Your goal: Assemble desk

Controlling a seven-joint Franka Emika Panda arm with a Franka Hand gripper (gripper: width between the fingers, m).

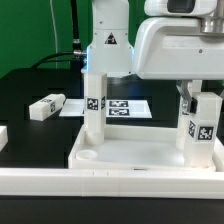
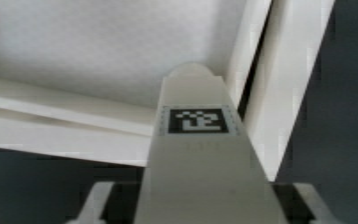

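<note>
1. We're over the desk top (image 1: pixel 130 158), the rimmed white tray lying at the front of the table (image 1: pixel 25 90), and the gripper (image 1: pixel 201 100) sits at its corner on the exterior view's right, right on a standing leg (image 1: pixel 203 128).
2. The wrist view looks straight down that leg (image 2: pixel 202 140), tag facing us, with a finger (image 2: pixel 101 200) low on either side of it. They look clamped on the leg, though we can't quite see pad contact.
3. A second leg (image 1: pixel 95 105) stands upright in the corner on the exterior view's left; a third leg (image 1: pixel 45 107) lies loose on the black table beyond, just beside the marker board (image 1: pixel 128 107).
4. To do this step well, we'd keep the leg dead vertical, centred over its socket, and turn or press without dragging the tray sideways; any tilt risks jamming the joint.
5. We'd also watch that the grip stays square on the flat faces, not the edges.
6. What we can't see: the socket under the held leg is hidden, so how far it's seated is unknown.
7. The fourth leg stands partly hidden behind the held one; a white piece (image 1: pixel 3 135) cut off at the exterior view's left edge can't be identified.
</note>
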